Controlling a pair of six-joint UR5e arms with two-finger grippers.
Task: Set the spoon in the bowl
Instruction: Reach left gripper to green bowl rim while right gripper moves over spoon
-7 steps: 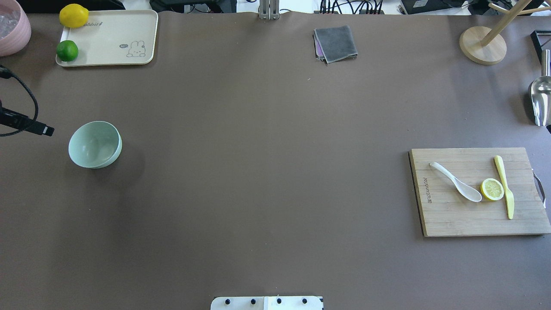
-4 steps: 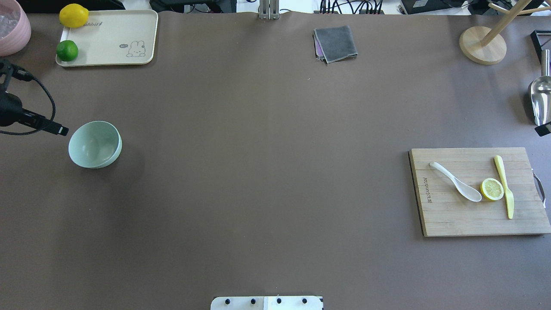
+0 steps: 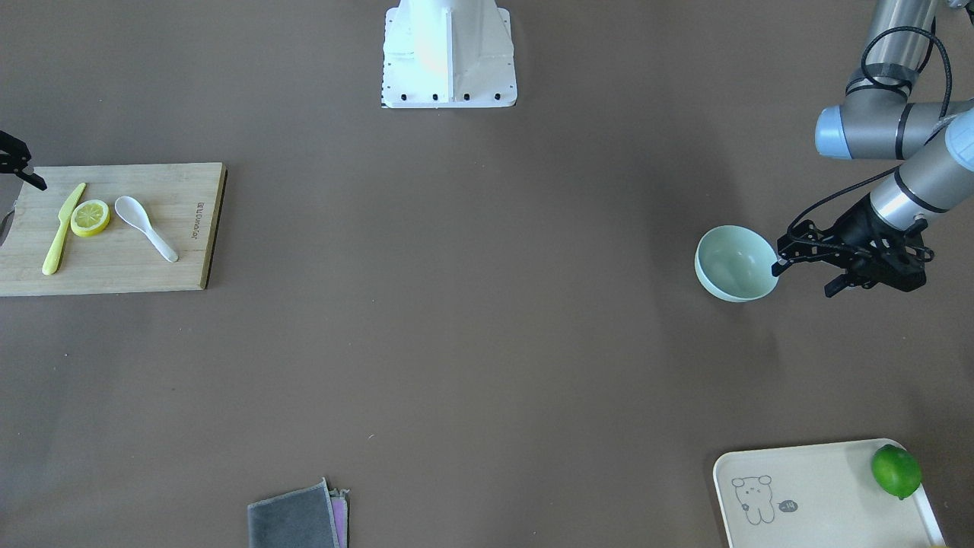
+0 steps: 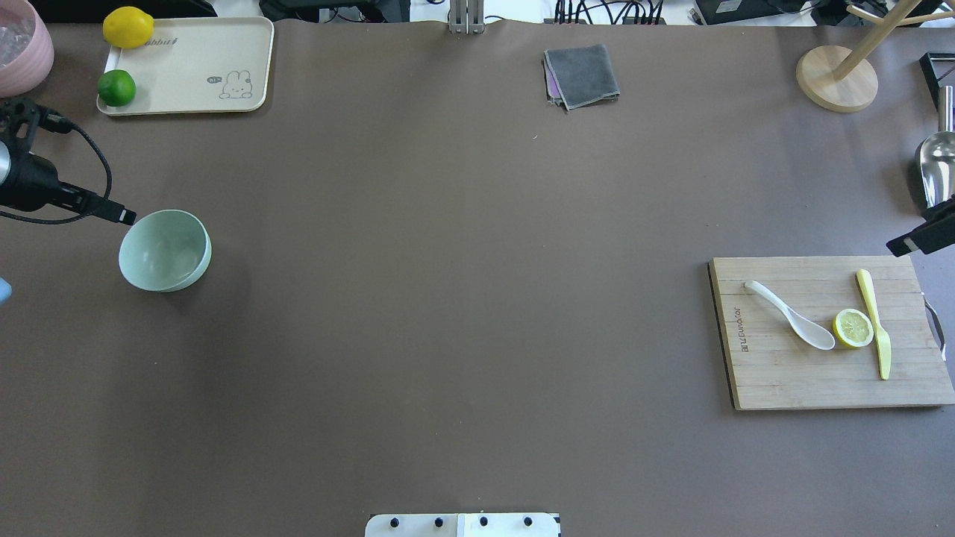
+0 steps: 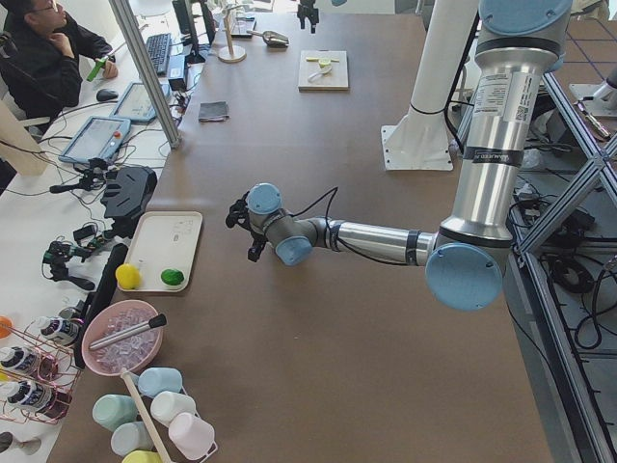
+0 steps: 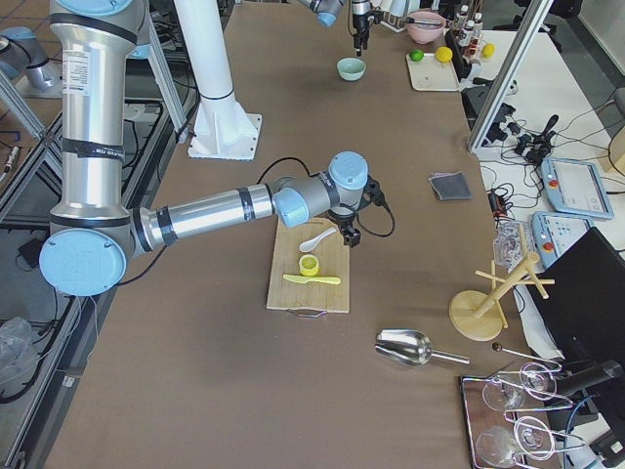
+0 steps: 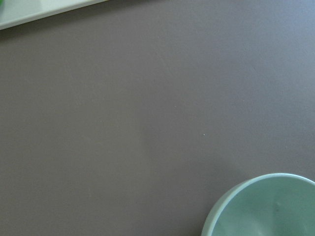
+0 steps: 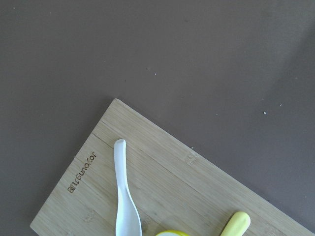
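Observation:
The white spoon (image 4: 791,315) lies on the wooden cutting board (image 4: 791,380) at the right, scoop next to a lemon slice (image 4: 853,327). It also shows in the front view (image 3: 144,227) and the right wrist view (image 8: 125,196). The mint-green bowl (image 4: 164,250) stands empty at the left, also in the front view (image 3: 734,262) and the left wrist view (image 7: 266,206). My left gripper (image 3: 806,275) is open, one fingertip (image 4: 123,217) at the bowl's rim. My right gripper (image 4: 921,239) is at the table's right edge, just beyond the board's far corner; it is open.
A yellow plastic knife (image 4: 874,321) lies on the board beside the lemon slice. A cream tray (image 4: 194,63) with a lime (image 4: 116,87) and a lemon (image 4: 127,27) sits far left. A grey cloth (image 4: 582,74), a wooden stand (image 4: 835,78) and a metal scoop (image 4: 936,168) lie along the far and right sides.
My left gripper has moved right, up to the bowl's rim. My right gripper has come into view at the right edge, near the board. Spoon and bowl have not moved.

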